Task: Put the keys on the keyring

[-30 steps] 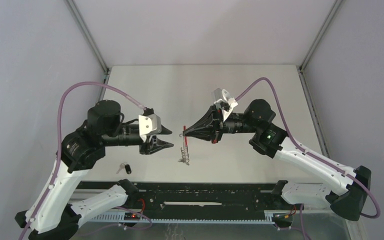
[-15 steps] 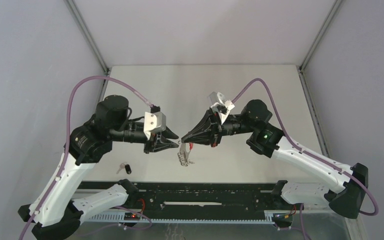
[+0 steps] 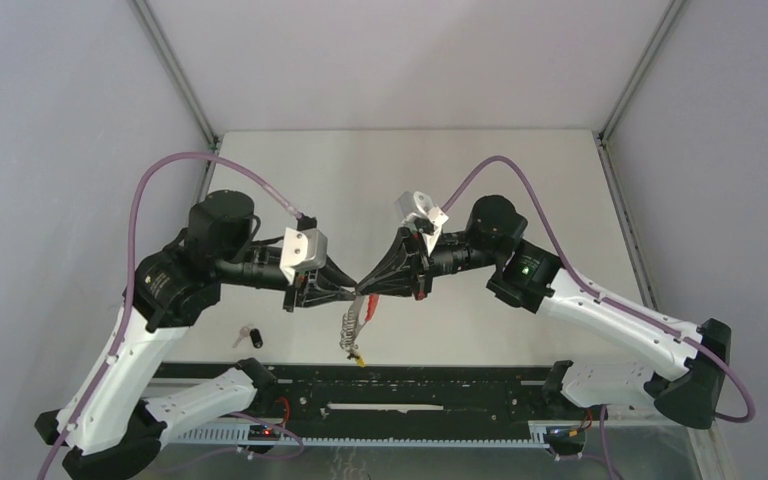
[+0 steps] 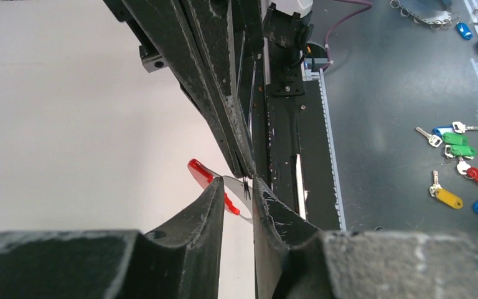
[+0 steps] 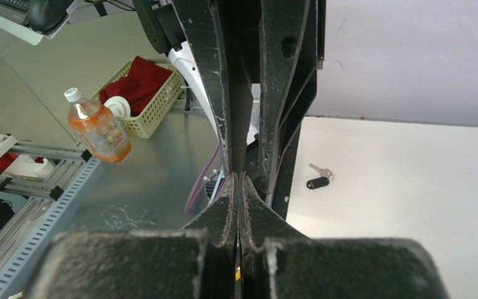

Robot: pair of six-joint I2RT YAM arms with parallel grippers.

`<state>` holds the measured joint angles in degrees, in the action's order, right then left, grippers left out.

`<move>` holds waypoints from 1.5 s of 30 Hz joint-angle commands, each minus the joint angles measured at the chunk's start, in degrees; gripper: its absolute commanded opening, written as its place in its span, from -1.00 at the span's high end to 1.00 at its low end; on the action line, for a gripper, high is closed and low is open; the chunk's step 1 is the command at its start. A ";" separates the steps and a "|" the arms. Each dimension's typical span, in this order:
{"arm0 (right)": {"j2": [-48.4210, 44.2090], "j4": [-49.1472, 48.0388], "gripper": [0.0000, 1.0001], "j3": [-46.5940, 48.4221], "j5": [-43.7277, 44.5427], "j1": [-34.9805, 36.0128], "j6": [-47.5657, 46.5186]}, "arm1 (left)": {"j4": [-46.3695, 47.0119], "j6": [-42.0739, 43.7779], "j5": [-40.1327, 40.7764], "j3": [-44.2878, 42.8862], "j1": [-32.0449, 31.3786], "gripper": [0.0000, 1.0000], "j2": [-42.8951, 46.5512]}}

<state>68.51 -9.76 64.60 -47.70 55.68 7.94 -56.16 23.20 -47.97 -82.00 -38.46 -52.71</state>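
Two robot arms reach toward each other above a pale table (image 3: 410,180), their tips almost meeting over its near middle.

The right gripper (image 3: 365,288) comes in from the right. Its fingers (image 5: 227,212) are pressed tightly together, and the keyring (image 3: 350,325) hangs from their tip, clear of the table: a red curved band at the top, a bunch of silver wire rings below it. A small yellow-orange tag (image 3: 358,360) shows at the lowest end of the bunch. It is too small to tell how it is attached.

The left gripper (image 3: 352,291) comes in from the left at the same height. In its own wrist view, its fingers (image 4: 208,212) stand a narrow gap apart. A thin silver piece next to the red band sits right at that gap. The view does not show whether the fingers pinch it.

The black-tagged key (image 3: 251,336) lies flat on the table, near the left arm and well apart from the keyring.

Beyond the table, on a grey bench, lie loose coloured key tags (image 4: 454,149), an orange drink bottle (image 5: 96,132) and a woven basket (image 5: 146,99) holding red cloth.
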 commanded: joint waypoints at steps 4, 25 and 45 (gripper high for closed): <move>-0.12 2.37 1.00 4.65 0.37 1.00 -3.07 | -1.77 2.51 0.48 -0.06 0.28 0.54 1.16; 0.96 5.15 0.69 8.48 3.31 2.72 -2.69 | 4.57 -4.34 1.68 1.64 0.25 0.99 1.63; -10.83 -2.91 -0.04 -4.43 10.90 -1.65 2.05 | 30.96 -24.96 0.75 12.76 1.46 0.99 9.57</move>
<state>58.72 -10.35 61.60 -41.06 53.25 9.69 -32.34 2.96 -46.74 -70.06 -37.30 -43.66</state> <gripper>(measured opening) 0.511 0.009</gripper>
